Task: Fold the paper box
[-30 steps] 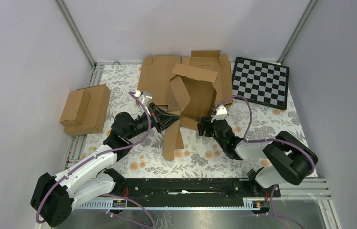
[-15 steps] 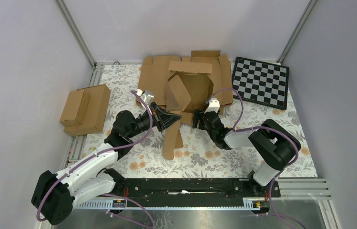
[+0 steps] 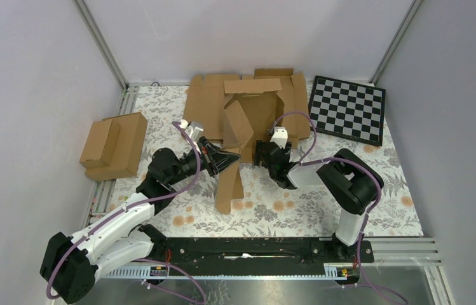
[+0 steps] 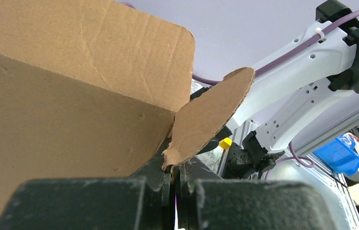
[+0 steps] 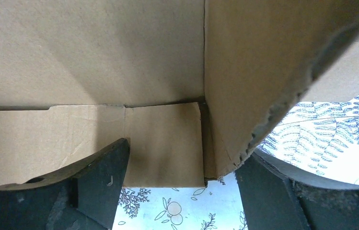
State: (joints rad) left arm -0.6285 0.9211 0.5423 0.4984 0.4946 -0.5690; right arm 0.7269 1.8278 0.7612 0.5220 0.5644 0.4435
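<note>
Stays pinched narrow with the left gripper point(image 4: 176, 168) on a flap of the paper box point(image 3: 255, 117); straddles its near wall with the right gripper point(image 5: 184, 154) spread wide, shifted left and up-frame. Sits upper centre, rear flap tipped farther back.

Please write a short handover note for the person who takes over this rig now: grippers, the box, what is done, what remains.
Left gripper: shut on a flap of the paper box.
Right gripper: open at the box's near edge, clamping nothing.
Box: far middle, overlapping a flat cardboard blank.
Done: walls partly raised.
Left: tuck the flaps, close the lid.
</note>
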